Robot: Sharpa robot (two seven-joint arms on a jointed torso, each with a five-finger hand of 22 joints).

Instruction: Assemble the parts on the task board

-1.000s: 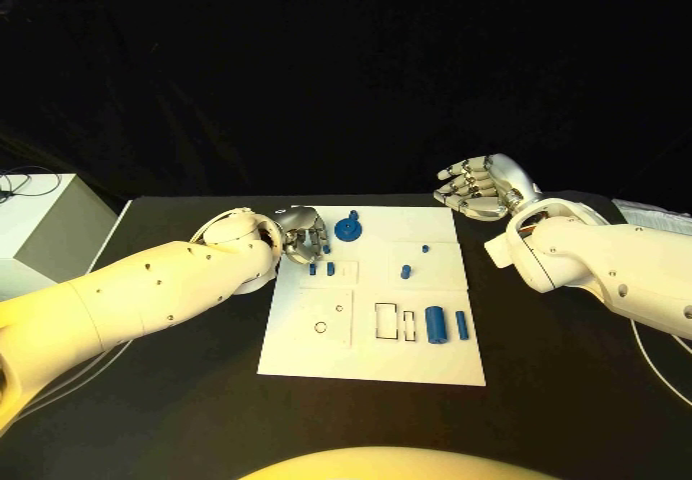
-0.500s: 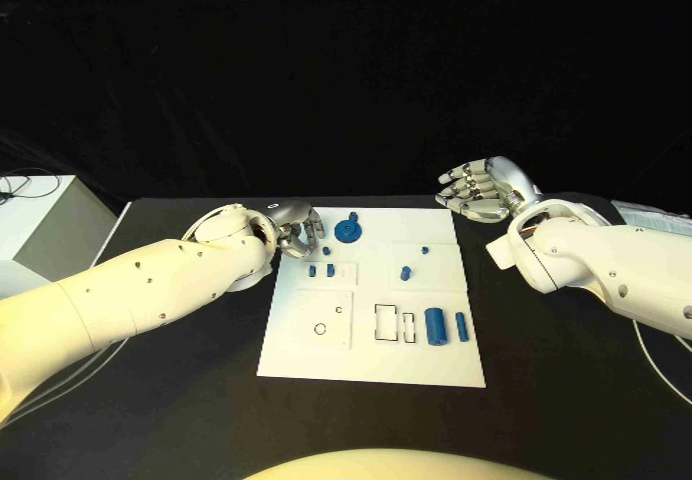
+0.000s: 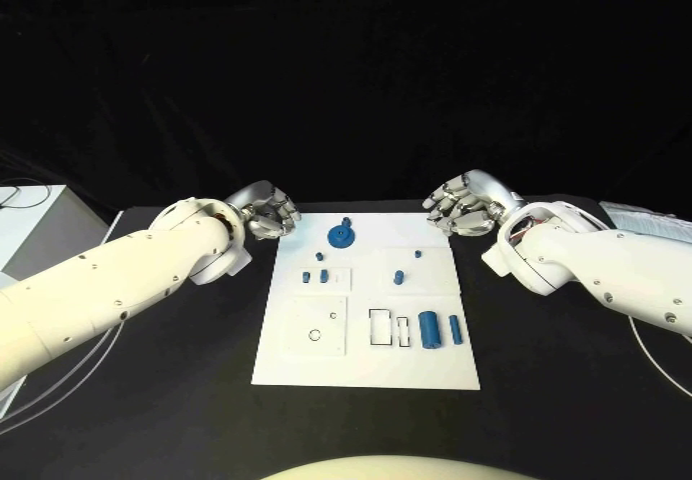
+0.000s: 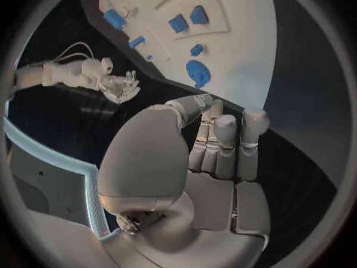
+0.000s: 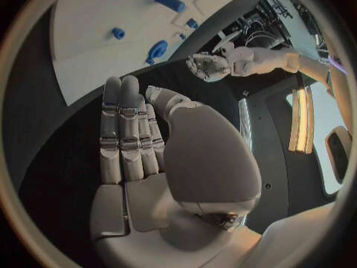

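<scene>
Left hand (image 3: 264, 212) empty, just beside task board's (image 3: 368, 350) far corner.

Both white arms reach in over the black table (image 3: 577, 400), one from each side, their silver hands raised near its far edge. The left hand (image 3: 265, 212) hangs just off the far left corner of the task board (image 3: 368, 370), empty, fingers loosely curled with the thumb folded across the palm. The right hand (image 3: 464, 207), off the board's far right corner, mirrors that pose and holds nothing.
</scene>
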